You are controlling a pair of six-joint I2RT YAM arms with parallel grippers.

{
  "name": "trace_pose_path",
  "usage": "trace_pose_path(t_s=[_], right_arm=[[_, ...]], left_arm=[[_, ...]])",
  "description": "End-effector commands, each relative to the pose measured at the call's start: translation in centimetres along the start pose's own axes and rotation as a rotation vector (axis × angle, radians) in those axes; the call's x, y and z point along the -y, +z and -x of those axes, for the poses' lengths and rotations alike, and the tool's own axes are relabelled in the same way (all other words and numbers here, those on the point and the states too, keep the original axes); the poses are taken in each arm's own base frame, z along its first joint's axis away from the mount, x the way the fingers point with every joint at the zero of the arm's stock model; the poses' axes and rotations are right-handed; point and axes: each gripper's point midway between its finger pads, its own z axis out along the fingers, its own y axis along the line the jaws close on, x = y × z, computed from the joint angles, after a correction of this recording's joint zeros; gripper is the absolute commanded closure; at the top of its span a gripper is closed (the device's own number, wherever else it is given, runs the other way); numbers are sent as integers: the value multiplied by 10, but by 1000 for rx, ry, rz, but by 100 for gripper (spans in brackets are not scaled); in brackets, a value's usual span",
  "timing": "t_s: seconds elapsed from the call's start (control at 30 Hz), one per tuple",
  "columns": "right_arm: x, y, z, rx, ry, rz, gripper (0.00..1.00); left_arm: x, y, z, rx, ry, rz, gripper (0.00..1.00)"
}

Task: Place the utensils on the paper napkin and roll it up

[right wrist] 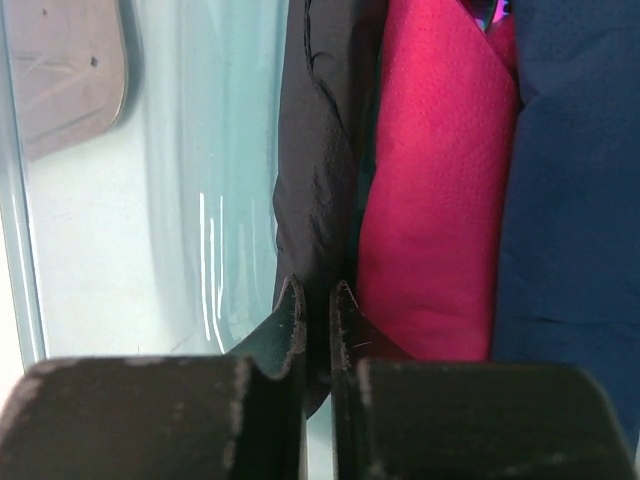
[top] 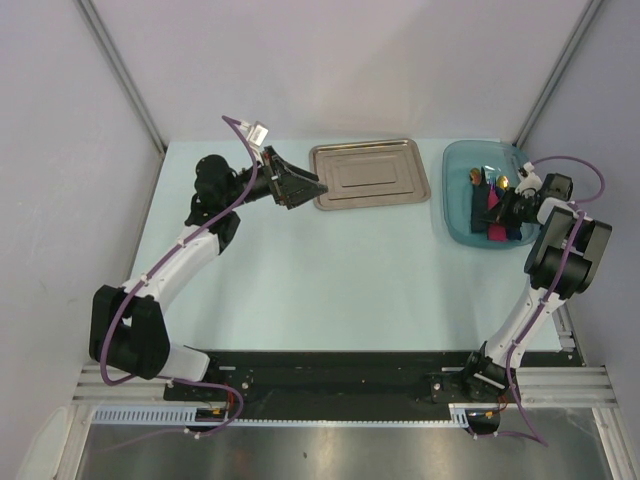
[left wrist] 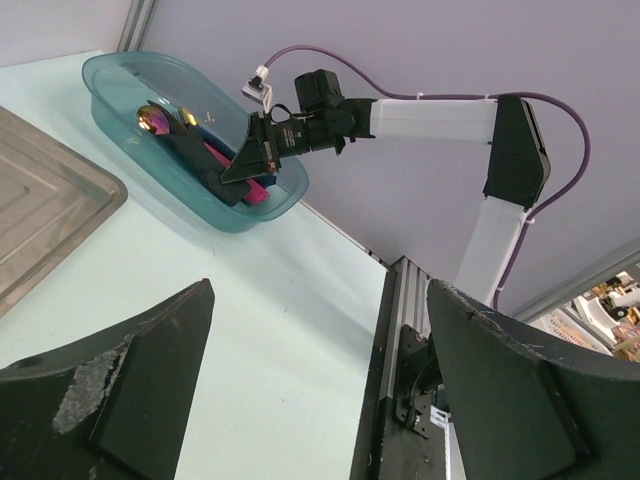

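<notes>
The paper napkin point(right wrist: 315, 150) is in the see-through blue bin point(right wrist: 190, 200), at the far right of the table point(top: 330, 280). It lies clear of the bin's side wall, touching the pink roll point(right wrist: 430, 180). The dark blue roll point(right wrist: 570, 180) is on the other side of the pink one.

The right gripper point(right wrist: 318, 300) has its two fingers squeezed together on the napkin's edge, with the black paper pinched between them. The left gripper point(top: 300, 188) has its fingers wide apart and holds nothing. It hangs beside the steel tray point(top: 370, 175).

The napkin looks thin, soft and very light. It will likely flop and bend when lifted, and a hard tug could tear it. A pinch at one edge or corner looks like the best hold, with a slow pull so it slides out past the pink roll.

Shiny utensils point(top: 476, 177) show at the far end of the bin. They look hard, thin and slippery, so the middle of a handle seems the best place to grab. Which ones are loose cannot be told
</notes>
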Motion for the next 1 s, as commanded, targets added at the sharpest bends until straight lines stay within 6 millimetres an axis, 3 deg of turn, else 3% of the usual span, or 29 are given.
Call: trace_pose_path(t_s=[0.0, 0.13, 0.47, 0.7, 0.97], right_arm=[[10, -6, 12, 2, -40, -72, 89], [15, -10, 10, -14, -45, -113, 77], [9, -17, 17, -8, -66, -127, 61], [-2, -19, 26, 10, -69, -83, 57], [-1, -17, 29, 10, -82, -86, 54]], left_arm=[[0, -2, 5, 12, 5, -7, 8], [0, -1, 5, 11, -3, -17, 8], [3, -4, 5, 22, -11, -28, 8], [3, -6, 4, 24, -17, -21, 9], [4, -7, 4, 26, -19, -21, 9]])
